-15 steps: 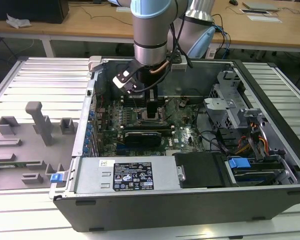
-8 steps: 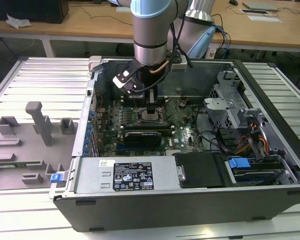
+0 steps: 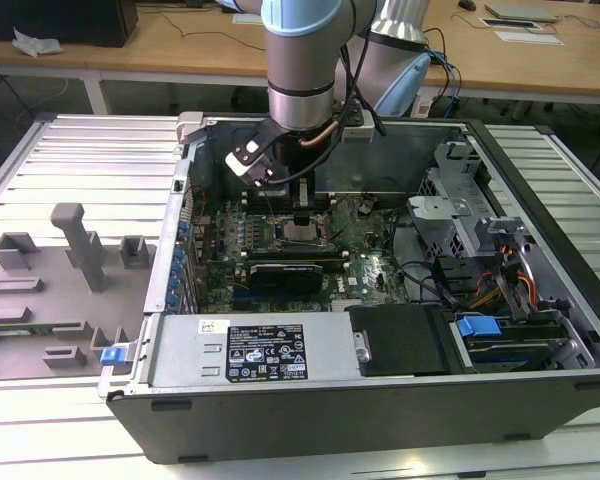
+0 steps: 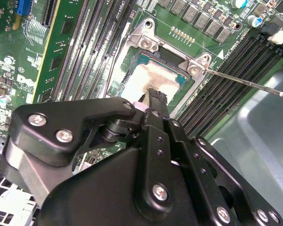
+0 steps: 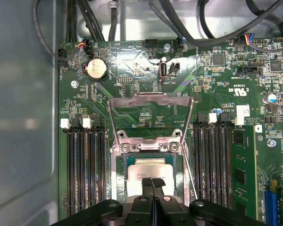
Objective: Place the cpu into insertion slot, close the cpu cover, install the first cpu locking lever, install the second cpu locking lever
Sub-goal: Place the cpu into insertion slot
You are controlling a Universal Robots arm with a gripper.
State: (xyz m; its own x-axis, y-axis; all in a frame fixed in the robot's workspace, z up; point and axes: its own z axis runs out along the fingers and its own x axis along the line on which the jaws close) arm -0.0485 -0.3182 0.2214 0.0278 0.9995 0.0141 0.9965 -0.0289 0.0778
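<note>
The cpu [image 5: 148,168] lies flat in the insertion slot [image 4: 153,57] on the green motherboard, silvery-beige top up. Its top also shows in the second wrist view as a pale patch, the cpu [image 4: 148,80]. My gripper [image 5: 152,181] is shut, the two black fingers pressed together, with their tips on or just above the chip's top; I cannot tell if they touch. The cpu cover [image 5: 151,98] stands swung back from the socket, its square window open. A thin metal locking lever [image 4: 245,82] sticks out sideways, unlatched. In the exterior view the gripper [image 3: 300,215] reaches down into the open computer case.
Black memory slots [image 5: 85,165] and more memory slots [image 5: 212,160] flank the socket. A coin battery [image 5: 96,69] and black cables [image 5: 179,19] lie beyond it. The power supply [image 3: 265,350] and drive cage [image 3: 460,220] crowd the case. A grey fixture [image 3: 70,250] sits on the exterior view's left.
</note>
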